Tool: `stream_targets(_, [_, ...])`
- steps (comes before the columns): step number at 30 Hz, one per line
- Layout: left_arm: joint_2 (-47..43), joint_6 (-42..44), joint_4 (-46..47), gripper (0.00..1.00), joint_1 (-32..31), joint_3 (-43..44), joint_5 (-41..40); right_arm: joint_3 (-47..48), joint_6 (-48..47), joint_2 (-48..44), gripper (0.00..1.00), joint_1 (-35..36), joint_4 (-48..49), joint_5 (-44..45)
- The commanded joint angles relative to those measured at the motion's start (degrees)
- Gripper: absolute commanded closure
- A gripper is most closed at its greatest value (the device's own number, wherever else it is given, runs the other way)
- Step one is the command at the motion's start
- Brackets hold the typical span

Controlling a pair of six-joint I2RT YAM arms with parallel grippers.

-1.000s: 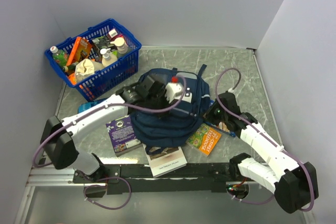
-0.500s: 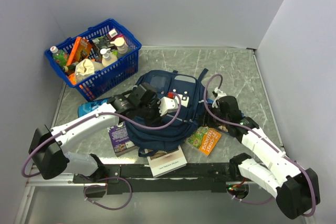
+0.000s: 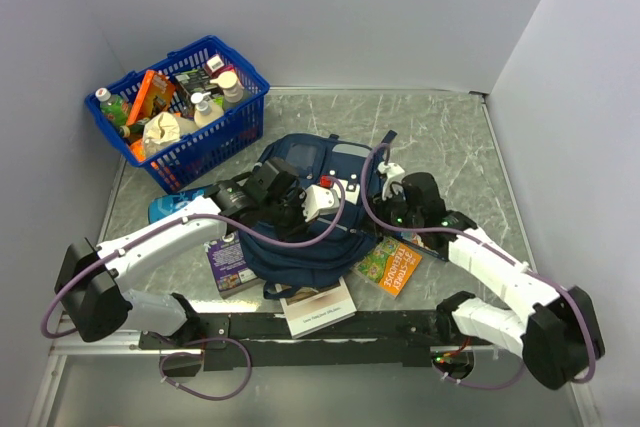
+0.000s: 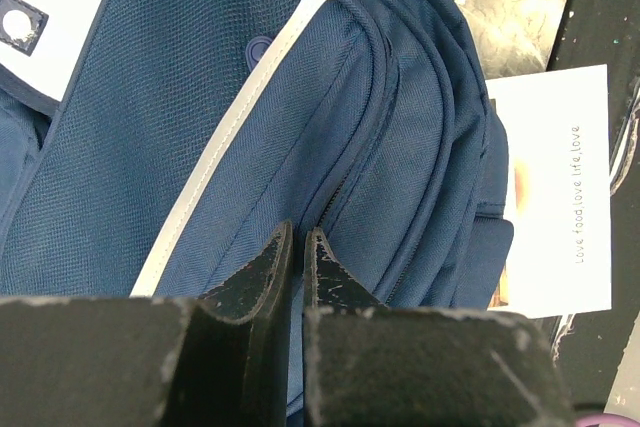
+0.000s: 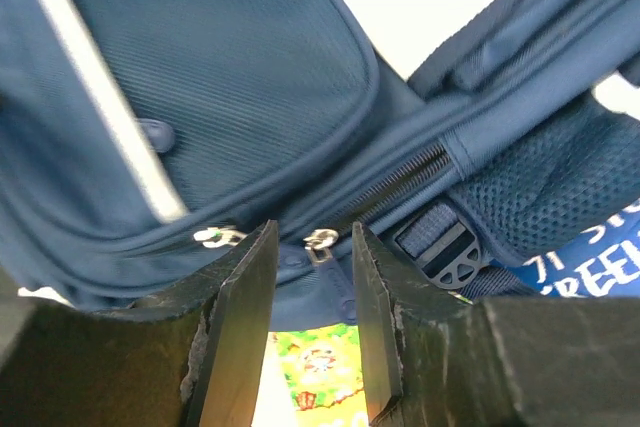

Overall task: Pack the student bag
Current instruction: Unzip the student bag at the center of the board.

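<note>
Right pincer (image 5: pixel 312 234) straddles zip pull (image 5: pixel 320 241) on student bag (image 5: pixel 200 67), perhaps touching.

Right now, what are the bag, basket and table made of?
Bag: woven synthetic fabric, likely nylon or polyester, matte; weave and mesh texture show.
Basket: rigid blue plastic by the look; moulded lattice walls.
Table: grey marble-look surface with pale veins, smooth; stone or laminate, can't tell.

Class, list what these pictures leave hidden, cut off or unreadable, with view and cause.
- Top view: purple paperback book, title too small to read.
- Left wrist view: white softcover book, cover picture mostly under the navy blue fabric backpack.
- Right wrist view: green cartoon picture book, hidden by the jaws of the right gripper and cut off by the bottom edge.
</note>
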Motion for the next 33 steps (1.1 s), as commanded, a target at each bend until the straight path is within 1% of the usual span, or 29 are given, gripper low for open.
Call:
stream_targets(1, [-1.61,-0.34,-2.11,0.99,0.35,1.88,1.45,0.42,-0.54,1.09,0.57,0.79,2.16,-0.25])
stream_targets(8, [-2.31,0.19,-2.72,0.99,0.61,1.0,-0.83,-3.01,2.45,-1.1,0.57,3.25,0.85,2.47])
stream_targets(10, [-2.4,0.1,-2.73,0.99,0.61,0.91,-1.62,-3.45,3.68,-1.46,0.57,4.65,0.15,4.48])
stream_targets(13, [-2.57,-2.09,-2.11,0.99,0.7,1.0,-4.34,-2.75,5.35,-0.41,0.57,6.32,-2.4,6.94])
stream_targets(17, [-3.36,-2.89,-3.25,0.99,0.7,0.82,-3.21,-1.52,7.29,0.13,0.57,7.2,-3.55,10.64])
stream_targets(21, [-4.07,-2.71,-2.99,0.99,0.79,0.47,-4.35,-1.08,6.94,0.65,0.59,7.91,-4.16,11.79])
stream_targets(23, [-4.07,-2.8,-3.08,0.99,0.79,0.65,-4.26,-1.17,7.11,1.26,0.65,9.31,-3.9,12.23])
stream_targets(24, [-3.98,-2.8,-3.08,0.99,0.7,0.73,-4.09,-1.25,7.63,1.53,0.7,9.84,-3.73,12.75])
stream_targets(25, [-3.98,-2.98,-2.99,0.99,0.79,0.82,-4.0,-1.34,7.9,2.23,0.8,10.89,-3.64,13.28])
stream_targets(26, [-3.98,-2.8,-2.55,0.99,0.79,0.74,-3.74,-1.43,8.25,2.49,0.83,11.25,-3.11,13.63])
stream_targets(27, [-3.89,-3.06,-2.38,0.99,0.7,0.73,-3.73,-1.61,8.6,2.41,0.9,11.69,-2.76,14.42])
stream_targets(29, [-3.54,-3.24,-2.02,0.99,0.7,1.0,-3.21,-2.13,9.39,1.62,0.96,12.04,-1.97,15.04])
stream_targets(30, [-3.37,-3.24,-2.02,0.99,0.7,1.17,-3.12,-2.4,9.66,0.49,1.0,12.04,-2.05,15.48])
stream_targets(33, [-2.58,-3.94,-1.59,0.99,0.79,1.96,-3.21,-2.92,10.62,-2.24,1.0,12.92,-3.36,18.11])
